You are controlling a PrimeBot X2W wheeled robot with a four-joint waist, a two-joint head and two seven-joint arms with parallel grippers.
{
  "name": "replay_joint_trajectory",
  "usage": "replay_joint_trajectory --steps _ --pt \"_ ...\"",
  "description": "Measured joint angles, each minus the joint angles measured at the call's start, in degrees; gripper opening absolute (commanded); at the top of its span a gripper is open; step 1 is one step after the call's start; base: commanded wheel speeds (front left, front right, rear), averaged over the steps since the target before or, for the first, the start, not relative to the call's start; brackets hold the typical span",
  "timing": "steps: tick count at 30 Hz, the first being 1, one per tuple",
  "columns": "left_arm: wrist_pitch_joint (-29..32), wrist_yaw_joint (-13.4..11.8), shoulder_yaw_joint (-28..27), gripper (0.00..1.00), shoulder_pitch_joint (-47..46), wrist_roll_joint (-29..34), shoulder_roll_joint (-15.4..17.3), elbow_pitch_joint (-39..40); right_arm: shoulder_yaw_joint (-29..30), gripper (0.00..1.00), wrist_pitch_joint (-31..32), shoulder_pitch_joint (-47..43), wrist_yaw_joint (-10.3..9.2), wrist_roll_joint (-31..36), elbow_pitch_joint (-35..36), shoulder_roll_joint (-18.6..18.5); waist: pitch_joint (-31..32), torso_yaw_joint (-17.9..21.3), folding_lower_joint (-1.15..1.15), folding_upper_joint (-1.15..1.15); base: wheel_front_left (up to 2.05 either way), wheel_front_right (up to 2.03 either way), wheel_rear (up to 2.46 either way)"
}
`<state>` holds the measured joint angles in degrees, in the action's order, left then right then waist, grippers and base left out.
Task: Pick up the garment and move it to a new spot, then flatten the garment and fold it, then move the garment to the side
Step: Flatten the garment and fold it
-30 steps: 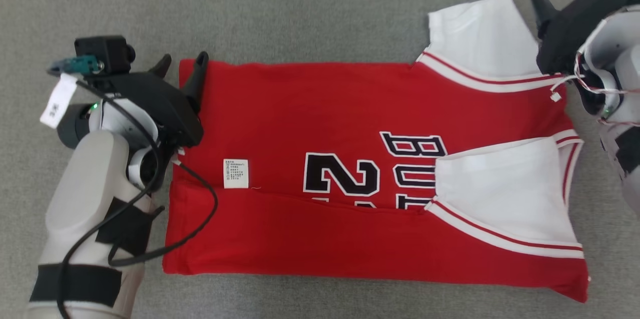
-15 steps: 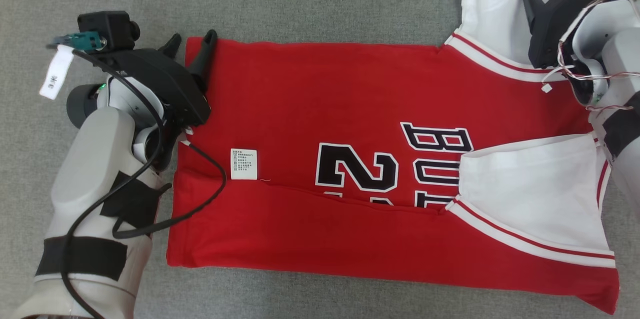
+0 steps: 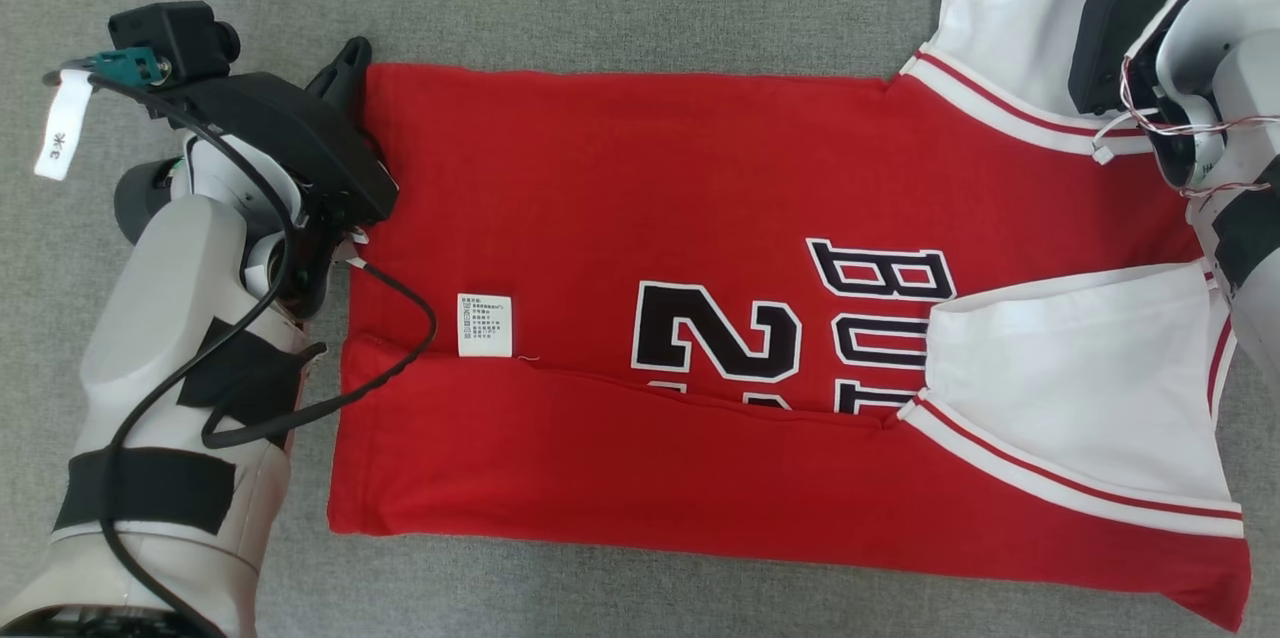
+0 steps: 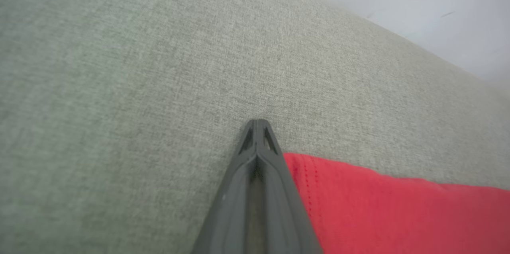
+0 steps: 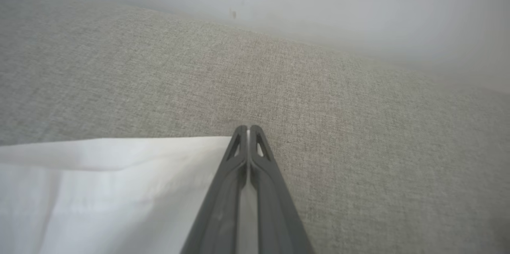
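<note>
Fold step, by your layout. Garment (image 3: 700,198) lies flat, centre. Left gripper (image 4: 257,126) is shut just beside its far-left corner, right gripper (image 5: 248,128) pinched on the far-right white sleeve (image 5: 99,190). Next you'd likely lift both evenly, drawing the far edge nearward.

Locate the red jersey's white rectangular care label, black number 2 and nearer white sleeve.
White care label (image 3: 485,325): head view, its centre.
Black number 2 (image 3: 715,333): head view, middle stroke.
Nearer white sleeve (image 3: 1060,388): head view, its centre.
</note>
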<state>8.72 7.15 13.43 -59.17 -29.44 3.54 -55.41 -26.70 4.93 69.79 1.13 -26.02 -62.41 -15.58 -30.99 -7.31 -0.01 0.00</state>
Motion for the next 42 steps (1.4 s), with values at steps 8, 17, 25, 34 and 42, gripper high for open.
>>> replay_joint_trajectory --steps 8,17,25,34,42 --pt "-2.7 0.0 1.3 0.0 -0.4 0.2 0.0 -1.4 0.3 0.0 -2.8 0.1 1.04 -0.1 -2.2 0.2 0.3 0.2 0.0 0.0 0.0 0.0 0.0" --pt "-6.8 0.0 3.8 1.0 -1.1 2.9 -0.1 -3.1 0.7 1.0 -5.0 0.1 1.82 -0.3 -4.6 0.7 1.2 -0.1 0.01 0.01 0.0 0.0 0.0" --pt "-10.6 0.4 4.3 1.0 -0.8 3.5 -0.4 -4.3 0.7 1.0 -6.1 0.1 2.42 -0.6 -7.0 0.9 3.1 -0.4 0.01 0.01 0.0 0.0 0.0" --pt "-16.1 -0.6 6.6 1.0 1.8 5.7 -1.7 -2.6 1.3 1.0 -8.5 0.0 2.91 -1.1 -8.5 0.9 5.5 -0.7 0.01 0.0 0.0 0.0 0.0" --pt "-15.7 -0.1 9.1 1.0 3.7 5.9 -1.7 -3.3 0.7 1.0 -7.9 0.0 2.92 -1.1 -9.7 1.5 5.6 -0.6 0.01 0.0 0.0 0.0 0.0"
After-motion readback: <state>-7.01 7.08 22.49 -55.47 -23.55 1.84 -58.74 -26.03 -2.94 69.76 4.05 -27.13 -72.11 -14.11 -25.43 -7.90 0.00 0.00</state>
